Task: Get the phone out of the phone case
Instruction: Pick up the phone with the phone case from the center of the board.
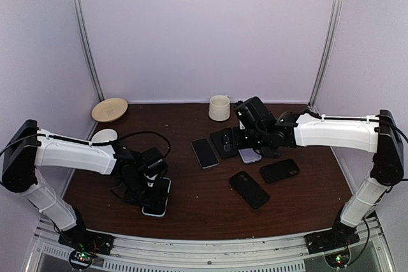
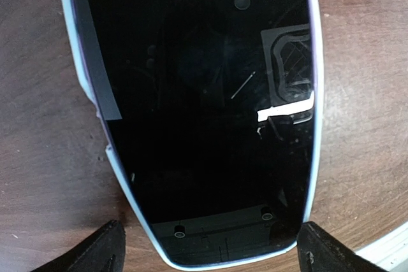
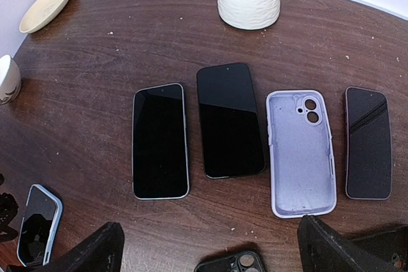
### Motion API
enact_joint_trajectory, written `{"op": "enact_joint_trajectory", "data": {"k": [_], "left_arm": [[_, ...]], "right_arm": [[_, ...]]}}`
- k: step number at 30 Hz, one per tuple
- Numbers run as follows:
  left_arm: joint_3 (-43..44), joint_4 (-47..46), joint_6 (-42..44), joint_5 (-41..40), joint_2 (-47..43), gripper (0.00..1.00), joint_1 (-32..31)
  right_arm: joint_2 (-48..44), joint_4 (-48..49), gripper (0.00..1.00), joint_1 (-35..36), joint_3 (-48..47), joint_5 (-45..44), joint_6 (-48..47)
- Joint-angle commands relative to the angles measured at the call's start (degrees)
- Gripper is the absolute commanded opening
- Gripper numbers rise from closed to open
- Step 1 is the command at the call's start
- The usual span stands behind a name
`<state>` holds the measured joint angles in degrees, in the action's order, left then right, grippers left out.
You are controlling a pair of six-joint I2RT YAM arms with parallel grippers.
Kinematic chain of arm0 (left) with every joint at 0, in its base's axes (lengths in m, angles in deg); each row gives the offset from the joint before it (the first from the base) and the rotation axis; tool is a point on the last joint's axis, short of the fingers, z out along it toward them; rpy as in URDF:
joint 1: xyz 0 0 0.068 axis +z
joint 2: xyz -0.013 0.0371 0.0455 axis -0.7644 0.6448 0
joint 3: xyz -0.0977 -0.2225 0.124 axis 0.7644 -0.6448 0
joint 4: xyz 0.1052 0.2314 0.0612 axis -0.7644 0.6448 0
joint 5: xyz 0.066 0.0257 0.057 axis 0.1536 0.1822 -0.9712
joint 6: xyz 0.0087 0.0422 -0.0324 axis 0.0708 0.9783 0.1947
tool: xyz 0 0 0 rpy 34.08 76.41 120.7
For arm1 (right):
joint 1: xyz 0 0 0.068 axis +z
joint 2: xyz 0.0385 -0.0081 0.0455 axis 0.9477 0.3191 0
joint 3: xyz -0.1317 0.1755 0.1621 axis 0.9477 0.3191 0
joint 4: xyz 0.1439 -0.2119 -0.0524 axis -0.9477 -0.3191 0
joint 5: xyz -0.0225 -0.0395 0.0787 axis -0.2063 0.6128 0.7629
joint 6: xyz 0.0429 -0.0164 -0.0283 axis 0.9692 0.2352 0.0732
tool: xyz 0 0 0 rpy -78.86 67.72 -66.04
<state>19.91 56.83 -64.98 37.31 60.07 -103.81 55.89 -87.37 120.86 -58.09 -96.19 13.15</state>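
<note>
A phone with a black screen sits in a light blue phone case (image 2: pixel 315 93), lying flat on the brown table at the near left (image 1: pixel 158 200). My left gripper (image 2: pixel 210 246) hovers low over its near end. It is open, with one black finger (image 2: pixel 95 251) on each side of the case and only the right one touching it. In the top view the left gripper (image 1: pixel 150 179) hides much of that phone. My right gripper (image 1: pixel 255 133) hangs open over the row of phones at mid-table, holding nothing (image 3: pixel 210 246). The cased phone (image 3: pixel 39 224) also shows at the lower left of the right wrist view.
Below the right gripper lie a silver-edged phone (image 3: pixel 159 141), a dark phone (image 3: pixel 229 119), an empty lilac case (image 3: pixel 301 151), another dark phone (image 3: pixel 368 143) and a black case (image 3: pixel 233 264). A cream cup (image 1: pixel 219 107) and a tan bowl (image 1: pixel 109 109) stand at the back.
</note>
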Motion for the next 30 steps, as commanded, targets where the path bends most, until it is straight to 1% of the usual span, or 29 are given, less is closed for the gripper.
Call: {"op": "enact_joint_trajectory", "data": {"k": [1, 8, 12, 20, 28, 30], "left_arm": [[1.3, -1.8, -1.5, -1.2, 0.7, 0.97, -0.7], [2.5, -2.5, -2.0, -1.2, 2.4, 0.98, -1.3], [2.5, -2.5, -2.4, -4.2, 2.8, 0.97, -1.4], [2.7, -1.0, -6.3, -10.7, 4.0, 0.98, -2.6], [3.2, -2.6, -7.1, -11.1, 8.6, 0.98, -4.2], [2.8, -3.5, -7.0, -11.0, 8.9, 0.94, -4.2]], "right_arm": [[1.3, 0.6, 1.0, -0.3, -1.4, 0.6, 0.6], [3.1, 0.7, 0.99, -0.2, -1.9, 2.6, 1.1], [3.6, 0.6, 1.0, -0.2, -2.2, 3.2, 1.2], [4.4, 0.2, 0.99, -0.3, -2.9, 3.2, 1.2], [5.4, -1.5, 1.0, -0.3, -3.4, 2.3, 2.1], [5.5, -1.7, 0.99, -0.3, -3.3, 2.6, 2.2]]}}
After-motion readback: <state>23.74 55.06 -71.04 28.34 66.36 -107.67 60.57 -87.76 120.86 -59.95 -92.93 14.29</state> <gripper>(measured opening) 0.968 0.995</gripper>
